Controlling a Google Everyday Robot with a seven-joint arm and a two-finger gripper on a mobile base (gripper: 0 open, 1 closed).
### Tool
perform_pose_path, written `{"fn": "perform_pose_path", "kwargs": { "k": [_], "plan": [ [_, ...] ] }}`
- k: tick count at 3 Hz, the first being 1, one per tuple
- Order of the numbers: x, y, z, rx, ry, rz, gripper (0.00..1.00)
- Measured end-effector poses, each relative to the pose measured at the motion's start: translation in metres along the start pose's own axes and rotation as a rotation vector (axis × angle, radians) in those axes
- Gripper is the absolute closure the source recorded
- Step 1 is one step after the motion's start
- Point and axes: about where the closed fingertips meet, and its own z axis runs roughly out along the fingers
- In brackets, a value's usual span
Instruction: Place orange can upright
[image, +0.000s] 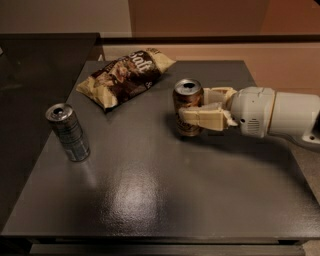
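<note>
Orange can (188, 100): is held upright just above the tabletop (150, 195), right of centre toward the far half. The open mouth faces up and the base appears to be still a little above the surface.

Gripper (193, 105): reaches in from the right and is clamped on the can at mid-body. The near finger crosses the front of the label; the far finger sits behind the can and is mostly hidden.

Handling, judged:
- Thin metal wall that is stiff end to end but dents under a hard side squeeze.
- The opened top suggests it is part-empty or empty, so likely light and easy to tip.
- The shiny skin is probably slippery under smooth pads.
- Best hold is across the middle of the cylinder, as now, not on the rims.
- Releasing calls for a straight opening and a level pull-back, so that a finger does not drag the can over.

Surroundings:
- Chip bag (122, 77): lies flat to the left and farther back, near the can but apart from it.
- Silver-blue can (68, 132): stands slightly tilted in view near the left edge, well apart.
- Neither lies on the arm's way out to the right.
- Glare patch on the tabletop in front, nothing on it.
</note>
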Motion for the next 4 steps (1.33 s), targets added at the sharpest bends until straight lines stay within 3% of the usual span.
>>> {"fn": "perform_pose_path", "kwargs": {
  "k": [1,2,4],
  "plan": [
    [0.015,-0.003,0.003,-0.006,-0.02,0.01,1.0],
    [0.028,-0.009,0.002,-0.007,-0.069,0.026,0.83],
    [0.041,-0.016,-0.004,-0.023,-0.132,0.029,0.36]
  ]
}}
